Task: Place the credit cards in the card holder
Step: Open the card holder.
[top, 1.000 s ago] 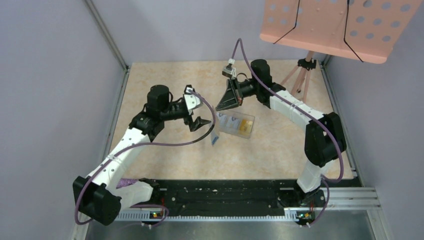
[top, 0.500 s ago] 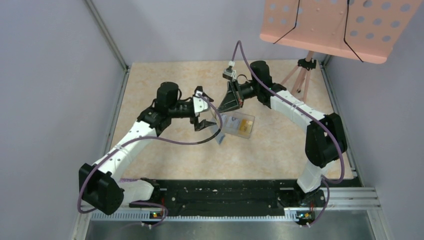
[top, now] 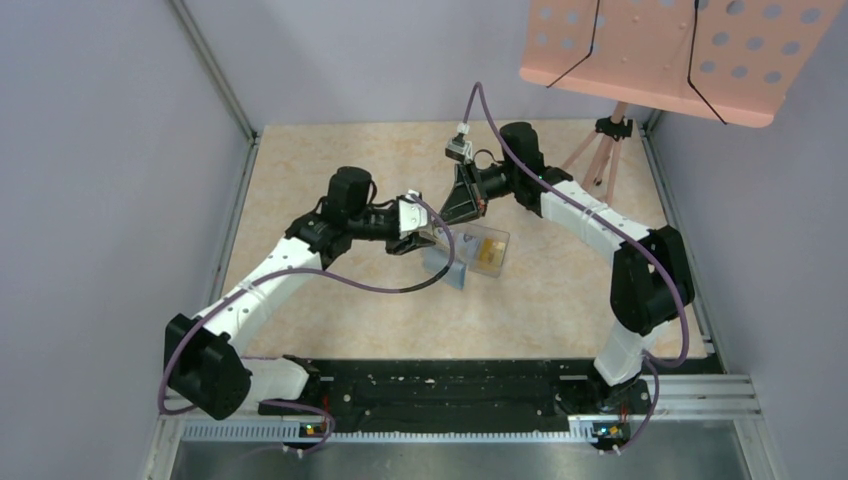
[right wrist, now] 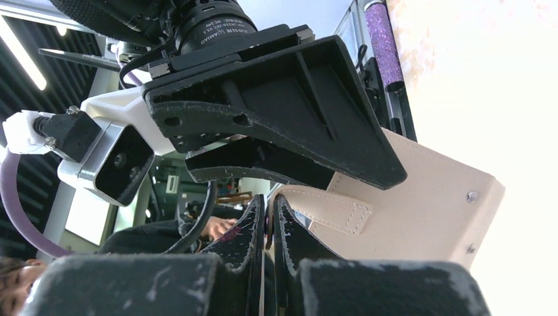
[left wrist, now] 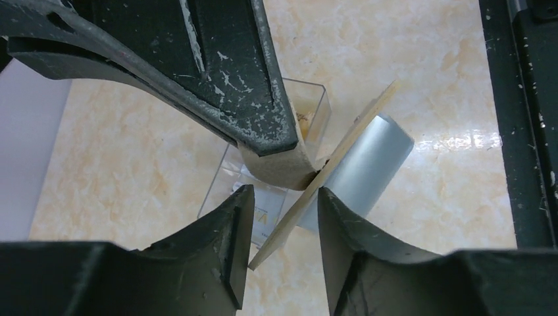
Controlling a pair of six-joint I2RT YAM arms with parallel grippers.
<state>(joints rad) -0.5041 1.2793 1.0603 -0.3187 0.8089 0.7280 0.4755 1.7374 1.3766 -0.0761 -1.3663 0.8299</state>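
From overhead I see the card holder (top: pixel 447 262) held up off the table (top: pixel 330 170) near its middle, between my two grippers. The right gripper (top: pixel 457 212) comes in from 2 o'clock, and on its wrist camera its jaws are pinched together on the holder's stitched tan strap. The left gripper (top: pixel 430 238) reaches in from 9 o'clock. On its own camera a thin tan flap (left wrist: pixel 349 135) runs edge-on between the fingers (left wrist: pixel 230 230), close against one and clear of the other, so those jaws stand apart and are not clamped. The blue-grey lining (left wrist: pixel 365 164) bulges out at 3 o'clock of that flap. A clear box (top: pixel 492 238) lies just beside the holder at 3 o'clock, with a yellow-orange card (top: pixel 490 256) inside. A pale card (left wrist: pixel 263 214) in it bears a small mark I cannot read.
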